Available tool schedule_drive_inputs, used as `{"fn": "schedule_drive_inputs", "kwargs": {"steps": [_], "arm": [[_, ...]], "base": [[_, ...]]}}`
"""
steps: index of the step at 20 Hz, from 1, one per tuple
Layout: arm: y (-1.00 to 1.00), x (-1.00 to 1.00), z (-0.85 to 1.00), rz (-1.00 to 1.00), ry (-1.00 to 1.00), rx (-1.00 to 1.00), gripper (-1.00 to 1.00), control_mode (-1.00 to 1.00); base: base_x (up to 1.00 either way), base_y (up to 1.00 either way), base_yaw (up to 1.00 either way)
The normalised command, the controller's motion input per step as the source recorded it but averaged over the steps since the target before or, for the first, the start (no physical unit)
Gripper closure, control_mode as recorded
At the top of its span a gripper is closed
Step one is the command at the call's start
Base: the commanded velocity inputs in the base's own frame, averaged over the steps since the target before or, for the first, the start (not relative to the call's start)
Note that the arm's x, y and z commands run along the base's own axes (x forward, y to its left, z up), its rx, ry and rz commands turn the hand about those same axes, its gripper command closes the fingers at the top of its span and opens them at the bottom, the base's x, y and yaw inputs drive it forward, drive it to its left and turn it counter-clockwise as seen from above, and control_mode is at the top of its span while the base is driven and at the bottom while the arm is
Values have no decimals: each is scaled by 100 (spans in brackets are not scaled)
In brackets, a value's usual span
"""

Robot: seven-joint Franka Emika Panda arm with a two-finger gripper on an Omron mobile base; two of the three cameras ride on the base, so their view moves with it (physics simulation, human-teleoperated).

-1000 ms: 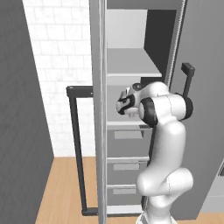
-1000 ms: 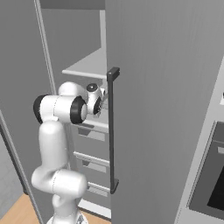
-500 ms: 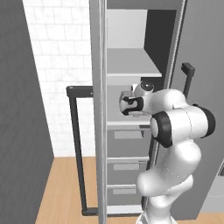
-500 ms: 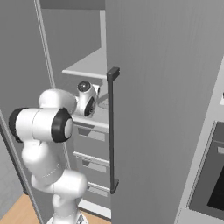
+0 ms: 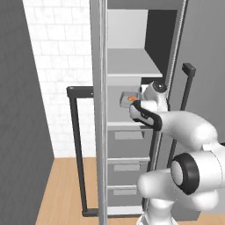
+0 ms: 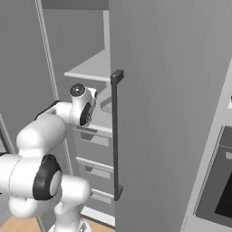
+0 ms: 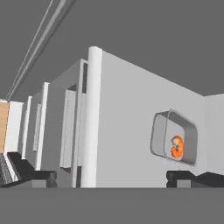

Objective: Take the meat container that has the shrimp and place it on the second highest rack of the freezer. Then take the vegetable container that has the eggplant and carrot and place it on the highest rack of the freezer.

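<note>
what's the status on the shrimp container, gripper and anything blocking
Gripper open, empty, rolled sideways just outside the freezer. Meat container with shrimp sits on a freezer shelf, apart from the fingers. Nothing in the way.

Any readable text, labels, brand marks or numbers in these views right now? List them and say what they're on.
None. The freezer shelves, its door handle and drawers are plain grey with no markings, the shrimp container carries no label, and the gripper and arm show no lettering.
</note>
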Motion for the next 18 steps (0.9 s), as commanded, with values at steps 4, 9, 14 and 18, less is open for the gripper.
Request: {"fn": "schedule_drive_inputs", "kwargs": {"steps": [4,9,14,18], "arm": [[0,-99,96,0,15,0,-100,-100],[1,-100,58,0,12,0,-100,-100],[0,-100,51,0,6,0,-100,-100],[0,-100,29,0,1,0,-100,-100]], "base": [[0,0,0],[0,0,0],[0,0,0],[0,0,0]]}}
